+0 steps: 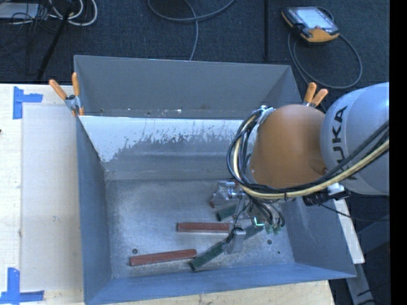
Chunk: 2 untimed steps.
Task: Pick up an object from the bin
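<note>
Down near the floor of the grey metal bin (180, 100), in its right half and towards the near wall, sits the two-finger gripper (236, 234). It is half hidden beneath the arm's rounded orange wrist cover (286, 148) and a bundle of looped yellow and black cables (239, 150). Its tip is small and shaded by that cover, so I cannot tell whether it is open, closed or gripping anything. Nearest to it is a thin dark green flat strip (208, 257), which lies slanted on the bin floor. The strip runs on past the gripper's tip and seems to touch it, though the shadow there leaves that unsure. Its lower left end rests close to the near wall. Just left of the gripper, a short reddish-brown flat bar (202, 227) lies almost level on the floor, its right end reaching under the gripper's body. Further left and nearer the front wall lies a longer reddish-brown flat bar (163, 257). Its right end sits just beside the lower end of the green strip, and it is apart from the shorter bar. The arm itself enters from the right, over the bin's right wall.
</note>
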{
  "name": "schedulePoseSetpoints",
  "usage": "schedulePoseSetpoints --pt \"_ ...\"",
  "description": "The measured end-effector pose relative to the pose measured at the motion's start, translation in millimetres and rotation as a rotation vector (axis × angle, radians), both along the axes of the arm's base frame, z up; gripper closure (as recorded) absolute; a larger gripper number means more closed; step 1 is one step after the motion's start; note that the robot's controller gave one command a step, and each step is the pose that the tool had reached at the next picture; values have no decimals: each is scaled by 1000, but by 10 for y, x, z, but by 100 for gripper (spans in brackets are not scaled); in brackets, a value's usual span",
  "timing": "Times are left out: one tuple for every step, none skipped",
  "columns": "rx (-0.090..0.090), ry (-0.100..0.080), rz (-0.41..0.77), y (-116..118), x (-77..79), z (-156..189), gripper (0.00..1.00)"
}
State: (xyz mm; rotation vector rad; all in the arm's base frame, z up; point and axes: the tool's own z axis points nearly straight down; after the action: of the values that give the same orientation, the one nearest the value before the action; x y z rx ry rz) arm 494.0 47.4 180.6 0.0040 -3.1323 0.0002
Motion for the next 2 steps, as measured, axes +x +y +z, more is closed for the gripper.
schedulePoseSetpoints --pt "0 -7 -2 -3 18 33 0" --pt "1 -11 92 566 -95 -763 0"
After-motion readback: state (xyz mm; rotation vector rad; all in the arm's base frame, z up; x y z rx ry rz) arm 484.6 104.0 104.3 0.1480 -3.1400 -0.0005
